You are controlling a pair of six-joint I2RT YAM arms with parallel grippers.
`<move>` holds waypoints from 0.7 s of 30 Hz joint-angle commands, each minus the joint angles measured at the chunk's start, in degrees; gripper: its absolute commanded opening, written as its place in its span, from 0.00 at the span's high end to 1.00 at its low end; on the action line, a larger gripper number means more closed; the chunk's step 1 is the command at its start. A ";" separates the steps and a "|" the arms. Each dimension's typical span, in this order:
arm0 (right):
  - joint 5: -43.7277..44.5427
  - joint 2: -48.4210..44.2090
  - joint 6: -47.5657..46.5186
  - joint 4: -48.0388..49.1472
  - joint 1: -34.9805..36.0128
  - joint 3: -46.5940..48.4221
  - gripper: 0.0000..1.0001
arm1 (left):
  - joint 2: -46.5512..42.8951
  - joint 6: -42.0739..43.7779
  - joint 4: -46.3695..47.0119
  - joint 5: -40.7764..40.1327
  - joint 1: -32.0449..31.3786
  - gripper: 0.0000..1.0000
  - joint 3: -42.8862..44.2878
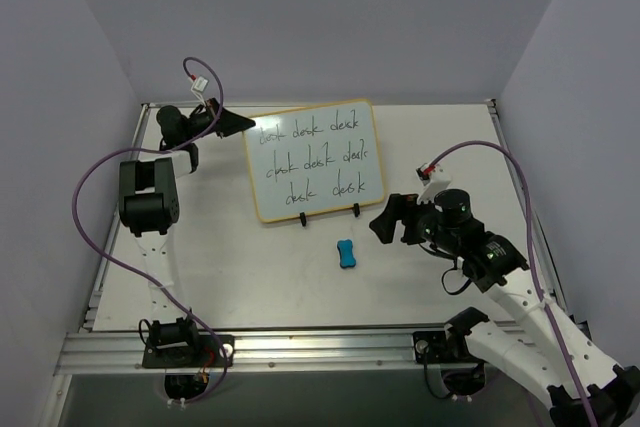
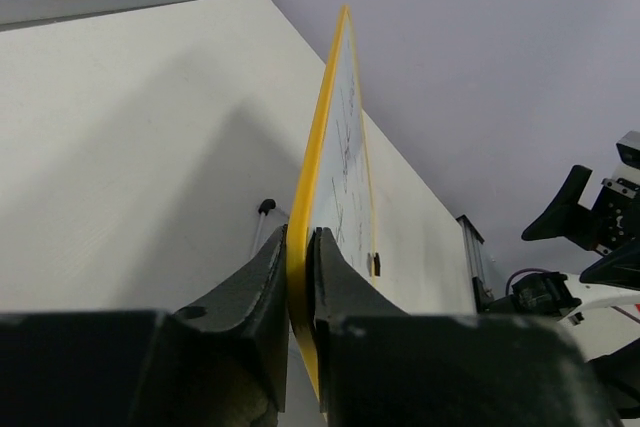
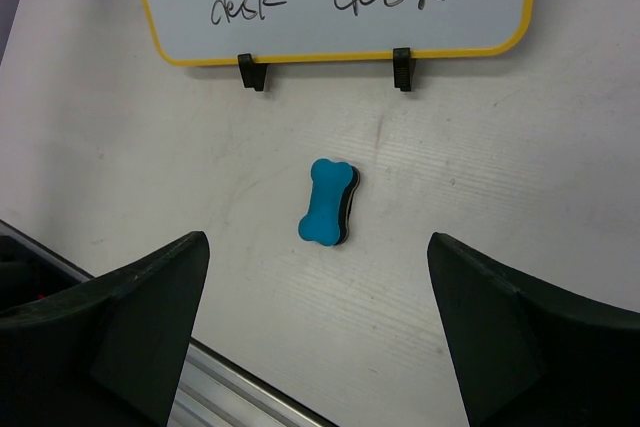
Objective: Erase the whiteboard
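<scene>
Left gripper (image 2: 300,247) clamps the whiteboard (image 1: 318,159) frame; we centre the wide-spread right gripper (image 1: 398,219) over the eraser (image 1: 346,253) toward the near edge and pinch its waist.

My top cam sits high behind near table (image 1: 230,259) edge, looks down and forward over whole scene, wall (image 1: 330,17) at far end. Left wrist cam is jammed right up against whiteboard (image 2: 318,147) edge, sights along it toward right side; I catch right gripper (image 2: 590,232) there too. Right wrist cam looks down from fairly close at eraser (image 3: 328,201) plus board's near edge. All three share board.
</scene>
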 commanded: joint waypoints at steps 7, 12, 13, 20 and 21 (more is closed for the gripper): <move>15.48 11.11 5.49 0.66 8.48 0.53 0.18 | -1.37 -3.28 10.82 0.13 -0.96 0.98 -0.16; 22.20 22.97 9.88 1.53 16.74 1.51 0.19 | -3.38 -1.01 11.73 0.13 -1.40 0.98 -2.35; 22.82 24.55 10.42 3.02 17.80 1.59 0.19 | -3.74 -0.22 11.28 0.31 -1.48 0.98 -2.62; 24.14 36.50 11.92 8.74 22.11 2.73 0.21 | -7.34 5.50 10.13 0.84 -1.05 0.98 -6.31; 24.41 37.65 11.83 9.09 22.55 3.52 0.21 | -7.87 6.11 10.40 0.49 -1.05 0.98 -7.44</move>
